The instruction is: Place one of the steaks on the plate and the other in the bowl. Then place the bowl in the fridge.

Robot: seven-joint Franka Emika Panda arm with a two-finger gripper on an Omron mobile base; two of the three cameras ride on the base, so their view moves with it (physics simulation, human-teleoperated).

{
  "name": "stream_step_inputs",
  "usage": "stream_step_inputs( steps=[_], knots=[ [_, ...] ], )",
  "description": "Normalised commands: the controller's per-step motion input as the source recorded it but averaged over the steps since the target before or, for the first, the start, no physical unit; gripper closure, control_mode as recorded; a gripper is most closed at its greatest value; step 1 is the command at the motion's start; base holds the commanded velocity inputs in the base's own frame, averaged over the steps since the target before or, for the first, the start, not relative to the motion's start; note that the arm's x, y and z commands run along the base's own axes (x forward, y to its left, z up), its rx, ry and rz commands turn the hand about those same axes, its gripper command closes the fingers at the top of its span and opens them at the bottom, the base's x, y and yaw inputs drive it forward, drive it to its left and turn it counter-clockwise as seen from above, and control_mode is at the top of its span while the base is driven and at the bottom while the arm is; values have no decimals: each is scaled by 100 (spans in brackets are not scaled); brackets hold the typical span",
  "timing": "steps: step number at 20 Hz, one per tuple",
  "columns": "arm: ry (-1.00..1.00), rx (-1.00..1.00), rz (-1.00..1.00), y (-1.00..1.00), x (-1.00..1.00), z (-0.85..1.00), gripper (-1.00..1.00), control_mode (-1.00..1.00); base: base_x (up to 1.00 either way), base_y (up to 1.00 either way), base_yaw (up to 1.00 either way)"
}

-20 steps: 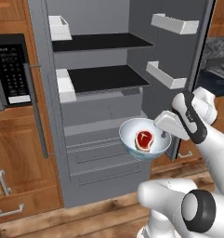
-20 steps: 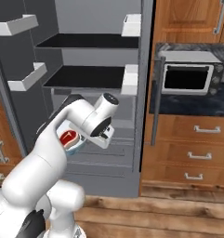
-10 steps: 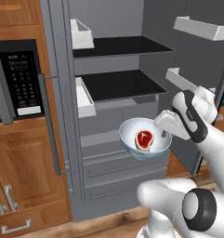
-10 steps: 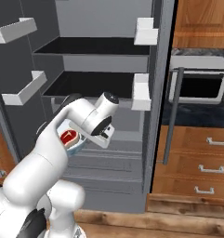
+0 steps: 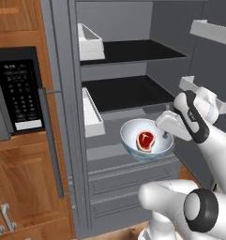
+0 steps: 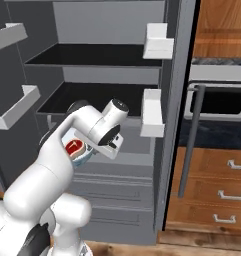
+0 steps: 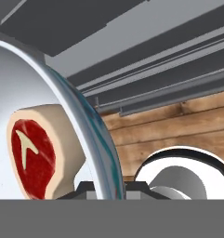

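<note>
Left base view: fridge (image 5: 133, 61), grey steel, doors open, two black shelves, white door bins to either side, grey lower drawers below. Bowl (image 5: 146, 138), white, deep, held level in the air in front of the fridge interior, below the lower black shelf and above the drawers. Steak (image 5: 146, 140), red with pale fat rim, lying flat inside the bowl. Gripper (image 5: 165, 134), at the bowl's right rim, carried by the white arm that rises from the lower right; jaws pressed together on that rim. Microwave (image 5: 16, 96), black-fronted, set in wooden cabinetry left of the fridge. Right base view: fridge (image 6: 107, 75), seen with the same black shelves and a white bin on the door edge at right. Bowl (image 6: 78, 152), mostly hidden behind the arm's wrist, with the steak (image 6: 74, 147) showing as a red patch within. Gripper's white body visible just below the wrist here. Wooden drawers (image 6: 217, 185) with metal pulls to the right of the fridge. Hand view: bowl (image 7: 83, 135), its rim running as a bluish-white arc up from between the fingertips, which pinch it at the bottom. Steak (image 7: 34, 155), resting against the bowl's inner wall. Grey fridge drawers and wooden floor beyond.
</note>
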Motion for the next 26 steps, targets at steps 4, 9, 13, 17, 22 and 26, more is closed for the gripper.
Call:
stream_step_inputs(
  steps=[4, 9, 13, 17, 22, 26],
  knots=[
    [0, 0, 0, 0, 0, 0, 100, 100, 37, 0, 0],
    [0, 0, 0, 0, 0, 0, 100, 100, 33, 0, 0],
    [0, 0, 0, 0, 0, 0, 100, 100, 32, 0, 0],
    [0, 0, 0, 0, 0, 0, 100, 100, 36, 0, 0],
    [0, 0, 0, 0, 0, 0, 100, 100, 1, 0, 0],
    [0, 0, 0, 0, 0, 0, 100, -100, 0, 0, 0]
  ],
)
